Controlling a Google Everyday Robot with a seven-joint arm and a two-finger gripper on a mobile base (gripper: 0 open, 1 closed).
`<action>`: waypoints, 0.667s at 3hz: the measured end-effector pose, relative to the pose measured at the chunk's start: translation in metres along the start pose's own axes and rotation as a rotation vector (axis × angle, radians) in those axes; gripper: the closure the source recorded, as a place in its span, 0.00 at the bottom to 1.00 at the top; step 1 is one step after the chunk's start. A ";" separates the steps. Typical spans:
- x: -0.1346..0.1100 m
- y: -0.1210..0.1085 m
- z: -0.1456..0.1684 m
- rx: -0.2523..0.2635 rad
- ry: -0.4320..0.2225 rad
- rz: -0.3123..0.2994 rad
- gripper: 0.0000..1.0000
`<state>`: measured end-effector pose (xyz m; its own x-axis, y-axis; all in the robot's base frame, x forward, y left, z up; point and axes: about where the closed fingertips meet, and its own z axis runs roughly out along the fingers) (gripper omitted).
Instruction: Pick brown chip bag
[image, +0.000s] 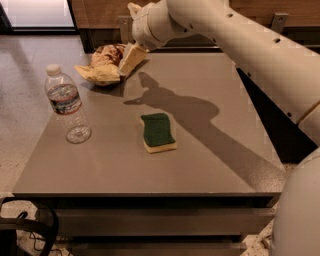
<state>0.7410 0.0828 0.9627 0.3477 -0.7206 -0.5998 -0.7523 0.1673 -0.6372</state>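
Note:
The brown chip bag (104, 63) lies crumpled at the far left corner of the grey table (215, 145), dark brown and tan with pale yellow ends. My gripper (131, 57) reaches in from the upper right on a white arm. Its pale finger (128, 61) hangs just above and against the bag's right end. I see nothing held in it.
A clear water bottle (66, 104) stands upright near the table's left edge. A green-and-yellow sponge (157, 132) lies in the middle of the table. My arm's shadow falls across the table's right half. A wall and counter run behind the table.

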 end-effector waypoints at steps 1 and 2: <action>-0.018 0.012 0.040 -0.023 -0.070 0.004 0.00; -0.024 0.032 0.067 -0.063 -0.084 0.035 0.00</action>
<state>0.7462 0.1503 0.9238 0.3637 -0.6559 -0.6614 -0.7980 0.1468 -0.5845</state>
